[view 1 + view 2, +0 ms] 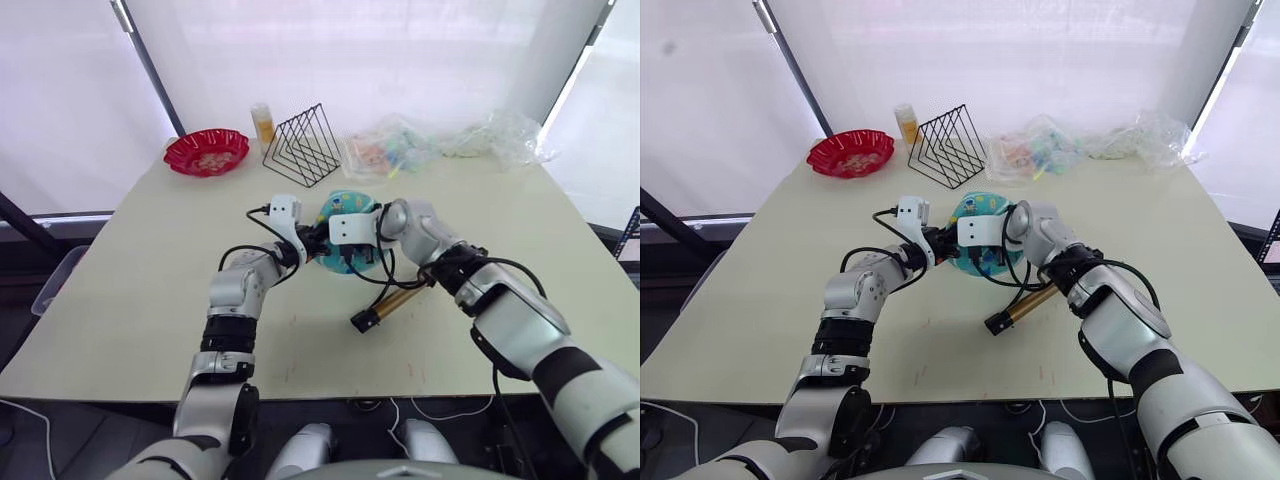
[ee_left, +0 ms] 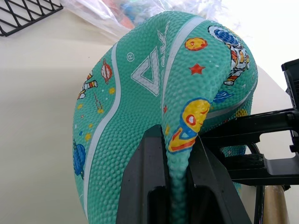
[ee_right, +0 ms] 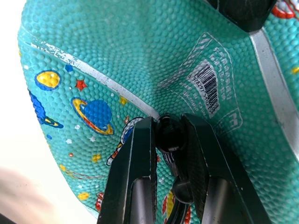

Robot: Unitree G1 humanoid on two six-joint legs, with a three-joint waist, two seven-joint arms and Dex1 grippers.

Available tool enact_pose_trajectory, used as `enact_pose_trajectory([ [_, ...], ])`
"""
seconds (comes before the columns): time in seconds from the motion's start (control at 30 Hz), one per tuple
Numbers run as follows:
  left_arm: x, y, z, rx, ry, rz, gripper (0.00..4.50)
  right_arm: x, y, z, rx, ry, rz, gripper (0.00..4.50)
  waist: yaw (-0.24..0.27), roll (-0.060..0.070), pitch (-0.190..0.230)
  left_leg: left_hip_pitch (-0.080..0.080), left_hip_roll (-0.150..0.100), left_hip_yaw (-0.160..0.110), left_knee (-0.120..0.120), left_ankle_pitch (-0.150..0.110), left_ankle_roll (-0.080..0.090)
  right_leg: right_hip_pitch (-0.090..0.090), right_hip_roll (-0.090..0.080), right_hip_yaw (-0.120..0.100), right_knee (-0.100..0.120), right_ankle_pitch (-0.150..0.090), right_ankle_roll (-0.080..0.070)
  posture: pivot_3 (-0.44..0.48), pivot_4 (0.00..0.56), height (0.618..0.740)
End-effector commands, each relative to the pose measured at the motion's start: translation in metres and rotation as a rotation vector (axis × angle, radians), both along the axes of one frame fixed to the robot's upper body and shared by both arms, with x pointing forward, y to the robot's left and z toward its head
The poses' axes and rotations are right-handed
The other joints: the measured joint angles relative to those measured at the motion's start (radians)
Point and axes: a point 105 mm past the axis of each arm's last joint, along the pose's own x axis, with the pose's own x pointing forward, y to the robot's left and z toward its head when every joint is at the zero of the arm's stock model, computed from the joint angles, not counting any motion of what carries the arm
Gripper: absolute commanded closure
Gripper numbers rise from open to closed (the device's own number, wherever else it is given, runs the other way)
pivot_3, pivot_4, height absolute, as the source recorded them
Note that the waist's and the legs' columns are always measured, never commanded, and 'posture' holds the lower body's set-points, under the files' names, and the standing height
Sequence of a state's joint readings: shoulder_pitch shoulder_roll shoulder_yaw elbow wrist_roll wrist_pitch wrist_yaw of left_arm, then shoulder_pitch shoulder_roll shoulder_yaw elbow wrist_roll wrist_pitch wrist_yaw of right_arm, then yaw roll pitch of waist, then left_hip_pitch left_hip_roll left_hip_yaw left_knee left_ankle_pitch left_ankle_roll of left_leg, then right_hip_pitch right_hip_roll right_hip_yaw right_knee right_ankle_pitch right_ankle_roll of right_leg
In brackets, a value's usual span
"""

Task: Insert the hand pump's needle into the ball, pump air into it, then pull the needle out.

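A: Ball point(image 2: 140, 116) first: where does it sit?
B: It sits near the middle of the tabletop point(image 1: 130, 290), held up between the two grippers. It is teal with white stripes and small space prints, and its skin is slack and folded, not round.

A: How does the left gripper point(image 2: 177, 186) stand?
B: Its two black fingers are pinched together on a fold at the ball's edge; the left wrist view shows the rubber squeezed between them.

A: And the right gripper point(image 3: 168, 140)?
B: Its fingers are closed on the black end of the pump's hose point(image 3: 167, 136), which presses against the ball's skin beside a printed barcode label point(image 3: 205, 88). The needle itself is too small or hidden to make out, so whether it is inside the ball cannot be told.

A: Where is the hand pump point(image 1: 392, 303)?
B: Its bronze cylinder lies on the tabletop just in front of the ball, under the right forearm, slanting with a black cap toward the robot. The thin black hose loops from it up to the right gripper.

A: What lies further out?
B: Toward the far edge stand a black wire rack point(image 1: 303, 148) and a small orange bottle point(image 1: 263, 125). A red scalloped bowl point(image 1: 207, 152) sits to the far left, and crumpled clear plastic bags point(image 1: 440, 142) lie to the far right.
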State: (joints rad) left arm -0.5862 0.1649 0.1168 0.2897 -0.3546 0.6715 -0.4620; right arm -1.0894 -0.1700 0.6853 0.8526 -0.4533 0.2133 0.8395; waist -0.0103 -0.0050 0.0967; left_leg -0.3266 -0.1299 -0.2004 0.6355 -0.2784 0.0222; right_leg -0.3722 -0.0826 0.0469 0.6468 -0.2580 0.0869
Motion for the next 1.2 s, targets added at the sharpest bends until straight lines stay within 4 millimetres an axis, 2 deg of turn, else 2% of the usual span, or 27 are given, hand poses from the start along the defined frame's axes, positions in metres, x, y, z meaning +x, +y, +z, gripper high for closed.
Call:
enact_pose_trajectory([
  [0.03,-0.011,-0.016,-0.012,-0.023,0.061,-0.086,4.5,-0.004,-0.089,-0.07,-0.151,0.136,-0.316,4.17,0.0,0.0,0.0,0.0,0.0,0.0,0.0,0.0,0.0,0.0,0.0,0.0,0.0,0.0,0.0,0.0,0.15,0.74],
  [0.23,-0.009,-0.017,-0.011,-0.02,0.055,-0.088,4.5,0.009,-0.065,-0.04,0.003,0.068,-0.281,4.17,-0.004,0.002,0.003,0.001,0.0,-0.002,0.0,0.0,0.0,0.0,0.003,0.002,0.0,0.0,0.0,0.0,0.15,0.74],
  [0.43,-0.004,-0.019,-0.004,-0.017,0.025,-0.092,4.5,0.009,-0.065,0.006,0.145,0.023,-0.28,4.17,0.006,0.005,0.014,0.0,0.0,-0.002,0.0,0.0,0.0,0.0,0.003,0.002,-0.001,0.0,0.0,0.0,0.15,0.74],
  [0.47,-0.004,-0.019,-0.004,-0.017,0.023,-0.092,4.5,0.008,-0.065,0.008,0.153,0.017,-0.279,4.17,0.026,0.012,0.023,-0.002,0.0,-0.002,0.0,0.0,0.0,-0.001,0.002,0.001,-0.002,0.0,0.0,0.0,0.15,0.74],
  [0.6,-0.003,-0.02,-0.003,-0.014,0.015,-0.097,4.5,-0.004,-0.068,0.02,0.171,-0.002,-0.272,4.17,0.047,0.012,0.023,-0.022,0.0,-0.009,0.0,0.007,-0.01,-0.018,0.001,-0.005,-0.004,0.002,-0.002,0.0,0.15,0.74],
  [0.73,-0.004,-0.023,-0.005,0.003,0.006,-0.104,4.5,-0.023,-0.069,0.032,0.212,-0.002,-0.266,4.17,0.073,0.011,0.024,-0.037,-0.003,-0.013,0.001,0.008,-0.01,-0.03,-0.001,-0.009,-0.004,0.006,-0.009,0.0,0.15,0.74],
  [0.9,-0.003,-0.022,-0.004,0.007,-0.005,-0.101,4.5,-0.029,-0.077,0.047,0.216,-0.038,-0.282,4.17,0.087,0.009,0.025,-0.052,-0.007,-0.015,0.002,0.01,-0.006,-0.042,-0.006,-0.012,-0.006,0.006,-0.009,0.0,0.15,0.74],
  [1.1,-0.002,-0.026,-0.003,0.011,-0.013,-0.111,4.5,-0.031,-0.082,0.042,0.23,-0.071,-0.277,4.17,0.104,0.005,0.031,-0.057,-0.008,-0.022,0.003,0.01,-0.006,-0.043,-0.007,-0.02,-0.008,0.006,-0.01,0.0,0.15,0.74],
  [1.13,-0.002,-0.027,-0.003,0.012,-0.014,-0.114,4.5,-0.031,-0.082,0.04,0.223,-0.084,-0.252,3.16,0.104,0.003,0.032,-0.057,-0.008,-0.022,0.003,0.01,-0.006,-0.043,-0.007,-0.02,-0.008,0.006,-0.01,0.0,0.15,0.74],
  [1.17,-0.002,-0.027,-0.004,0.013,-0.014,-0.115,4.5,-0.032,-0.082,0.039,0.219,-0.093,-0.234,2.76,0.104,0.003,0.032,-0.057,-0.008,-0.022,0.003,0.01,-0.006,-0.042,-0.007,-0.021,-0.008,0.006,-0.01,0.0,0.15,0.74],
  [1.2,-0.002,-0.028,-0.004,0.012,-0.014,-0.117,4.5,-0.032,-0.083,0.037,0.224,-0.09,-0.241,2.57,0.102,0.001,0.034,-0.056,-0.008,-0.022,0.003,0.01,-0.006,-0.042,-0.007,-0.021,-0.008,0.006,-0.01,0.0,0.15,0.74],
])
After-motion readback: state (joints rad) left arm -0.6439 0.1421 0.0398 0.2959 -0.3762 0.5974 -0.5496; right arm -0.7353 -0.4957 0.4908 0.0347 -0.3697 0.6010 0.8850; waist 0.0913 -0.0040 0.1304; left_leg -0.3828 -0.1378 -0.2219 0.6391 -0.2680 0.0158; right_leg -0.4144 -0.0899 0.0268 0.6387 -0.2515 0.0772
